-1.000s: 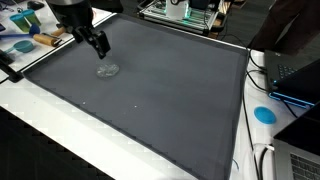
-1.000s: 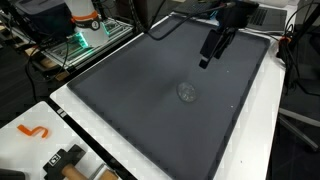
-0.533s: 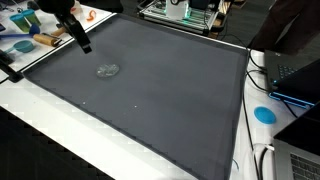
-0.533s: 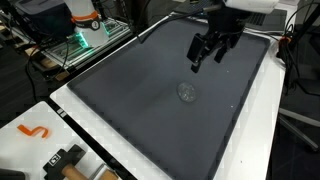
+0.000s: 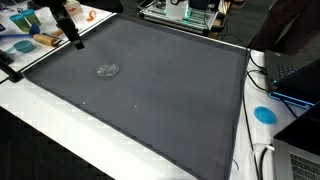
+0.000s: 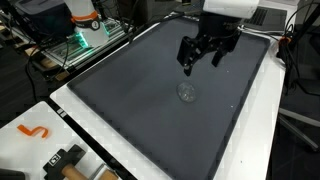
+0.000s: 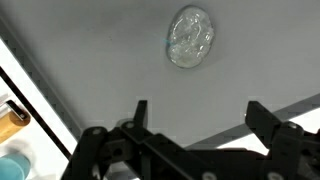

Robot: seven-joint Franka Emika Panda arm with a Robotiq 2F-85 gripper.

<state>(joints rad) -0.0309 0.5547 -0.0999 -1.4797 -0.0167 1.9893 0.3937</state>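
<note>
**A:** How is the pincer [image 6: 200, 62] set?

**B:** Its fingers are spread wide with nothing between them. It hangs above the dark grey mat [image 6: 130, 100] and touches nothing.

**A:** And the clear thing?

**B:** The small clear crumpled lump [image 6: 186, 92] lies on the mat below the pincer, near it but apart. In the wrist view the lump [image 7: 190, 38] lies beyond the fingertips [image 7: 140, 110], roughly in line with the gap between them, and neither finger reaches it.

**A:** What carries it all?

**B:** The mat covers most of a white bench [image 6: 250, 130]. In an exterior view the pincer [image 5: 76, 42] hangs over the mat's edge, with the lump [image 5: 108, 70] off to one side of it, further in on the mat.
</note>
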